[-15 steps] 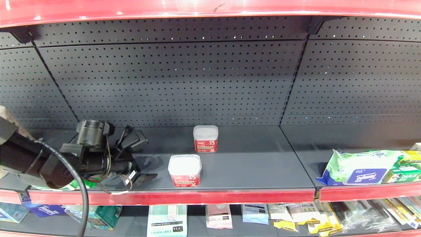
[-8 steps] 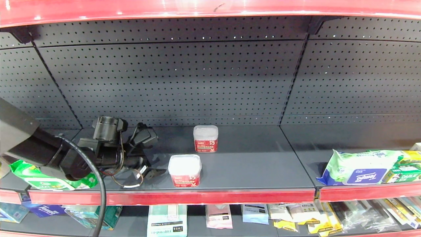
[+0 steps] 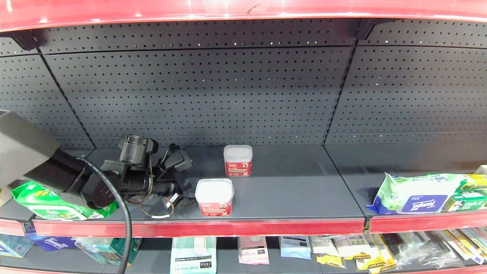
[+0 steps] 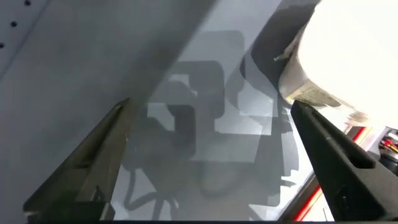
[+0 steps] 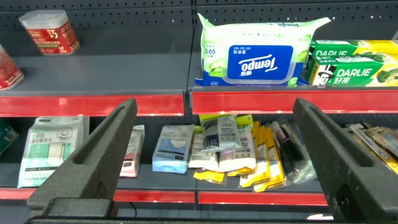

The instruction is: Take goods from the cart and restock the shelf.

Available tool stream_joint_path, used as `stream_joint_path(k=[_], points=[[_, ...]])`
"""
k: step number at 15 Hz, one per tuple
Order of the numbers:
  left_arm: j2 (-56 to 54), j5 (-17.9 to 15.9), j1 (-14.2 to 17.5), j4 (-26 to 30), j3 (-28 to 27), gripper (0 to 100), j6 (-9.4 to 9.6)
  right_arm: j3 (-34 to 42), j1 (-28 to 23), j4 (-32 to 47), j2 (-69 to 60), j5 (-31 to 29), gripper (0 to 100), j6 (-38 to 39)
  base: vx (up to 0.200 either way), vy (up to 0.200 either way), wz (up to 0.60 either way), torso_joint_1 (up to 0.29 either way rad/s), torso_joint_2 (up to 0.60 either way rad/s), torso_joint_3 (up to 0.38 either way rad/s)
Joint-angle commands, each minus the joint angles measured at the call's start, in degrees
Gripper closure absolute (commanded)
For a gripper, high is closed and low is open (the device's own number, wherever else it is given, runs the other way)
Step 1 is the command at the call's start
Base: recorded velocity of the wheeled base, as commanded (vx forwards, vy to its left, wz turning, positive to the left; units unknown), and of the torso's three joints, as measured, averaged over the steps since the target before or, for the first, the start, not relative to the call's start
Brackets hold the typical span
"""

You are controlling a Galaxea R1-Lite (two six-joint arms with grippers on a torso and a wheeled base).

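Two white tubs with red labels stand on the dark shelf in the head view, the front tub near the red edge and the back tub behind it, close to the pegboard. The left gripper lies low over the shelf just left of the front tub, its jaws spread with nothing between them; the nearer finger sits right beside the tub's side, and I cannot tell whether it touches. A green pack rests at the shelf's left end under the arm, and far to the right lie a pack of wipes and some green boxes. Packets hang or lie on the level below. From the left wrist view, the left gripper shows both fingers wide apart over bare shelf, with the front tub bright and close beside one fingertip, outside the gap. From the right wrist view, the right gripper is held out in front of the shelving, jaws wide open and empty. Beyond it sit the back tub, a sliver of the front tub, the wipes, the green boxes and the packets beneath.
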Motion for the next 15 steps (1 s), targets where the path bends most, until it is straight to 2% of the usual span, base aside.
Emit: stream_joint_path(k=[1, 12, 15], points=[[0.72, -0.01, -0.70, -0.12, -0.58, 0, -0.26, 0.00, 0.00, -0.01, 0.09, 0.03, 0, -0.01, 0.000, 0.000, 0.00, 0.000, 0.00, 0.000], [0.89, 1.04, -2.73, 0.50, -1.81, 0, -1.13, 0.00, 0.00, -0.01, 0.00, 0.03, 0, -0.01, 0.000, 0.000, 0.00, 0.000, 0.00, 0.000], [0.28, 1.04, -3.25, 2.70, -1.90, 0, -1.13, 0.00, 0.00, -0.01, 0.09, 0.03, 0, -0.01, 0.000, 0.000, 0.00, 0.000, 0.00, 0.000]])
